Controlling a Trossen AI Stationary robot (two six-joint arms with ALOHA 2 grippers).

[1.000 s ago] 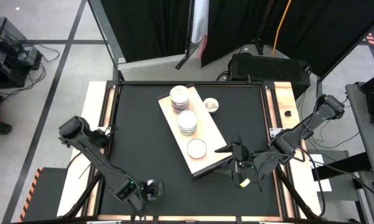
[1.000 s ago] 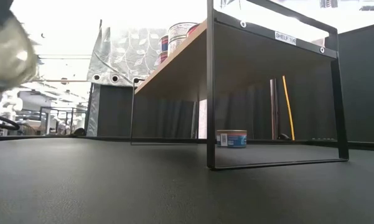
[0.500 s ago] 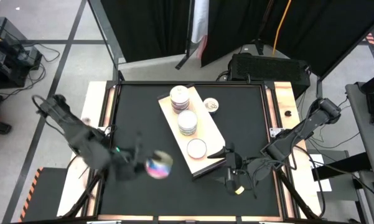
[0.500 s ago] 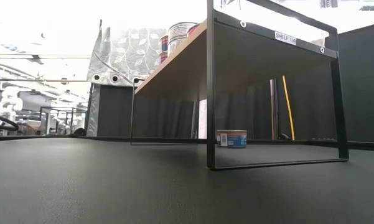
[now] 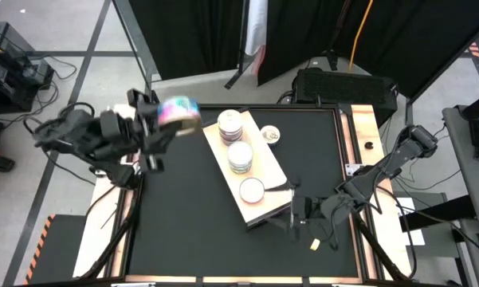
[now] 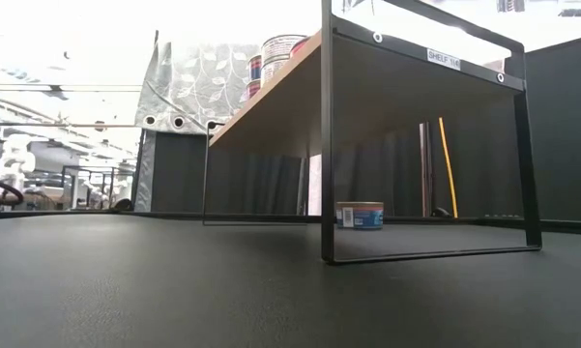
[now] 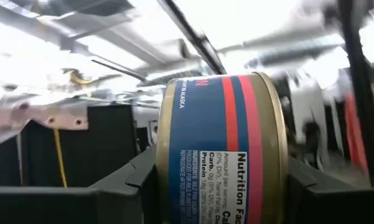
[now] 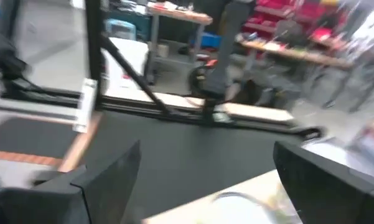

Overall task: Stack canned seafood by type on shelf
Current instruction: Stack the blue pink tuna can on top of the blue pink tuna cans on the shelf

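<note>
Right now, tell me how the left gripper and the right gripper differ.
The left gripper is shut on a can, raised near the shelf's far end; the right gripper is open and empty, beside the shelf's near end. In the high view, the left is motion-blurred and the right sharp.

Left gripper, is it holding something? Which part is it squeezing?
Yes. The left gripper holds one can by its flat ends, one finger on each side. The right gripper is open and holds nothing.
</note>
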